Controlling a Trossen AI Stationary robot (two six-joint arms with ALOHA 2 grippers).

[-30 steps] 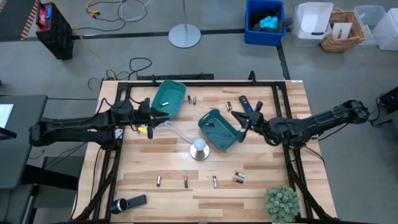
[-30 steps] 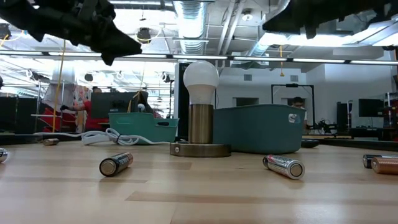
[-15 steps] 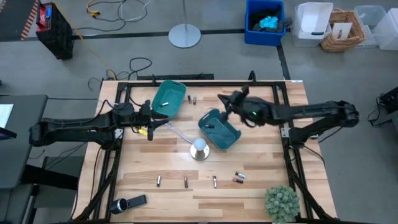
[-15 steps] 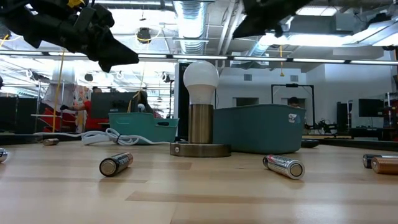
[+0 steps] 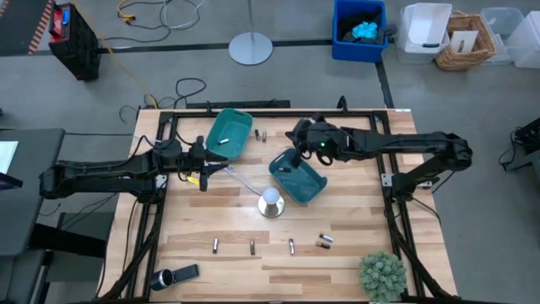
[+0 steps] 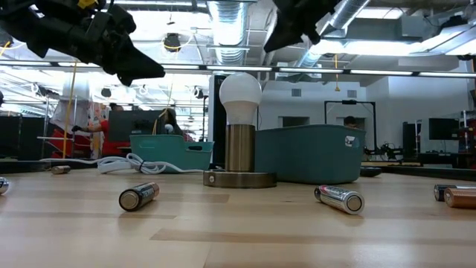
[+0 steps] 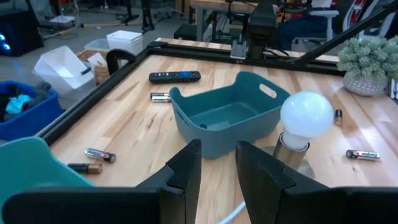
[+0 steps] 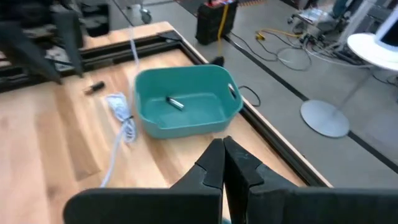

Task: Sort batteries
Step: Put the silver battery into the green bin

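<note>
Risk begins on the left, where the left gripper [image 7: 219, 149] hangs above the table just beside the left bin [image 5: 229, 133]. Its fingers stand a narrow gap apart, and we see nothing between them. If it drops from here it could catch the bin's rim or snag the white cable [image 8: 121, 118] that trails close by, and dragging that would pull the lamp [image 5: 270, 201] over.

One battery [image 8: 174, 102] already lies in the left bin. Most of the batteries [image 5: 251, 247] remain loose along the table's near edge, well apart from both arms, and two more [image 7: 99, 155] lie beyond that bin. They are round and would roll at a glancing touch, perhaps off the table.

The lamp stands just beside the right bin [image 5: 297, 176], so a sweep between them could knock either.

On the right, the right gripper [image 8: 222, 149] hovers over the far rim of the right bin with its fingers pressed together. We see nothing in them. If something thin is pinched there, we judge that a release this close to the rim could send it outside the bin.
</note>
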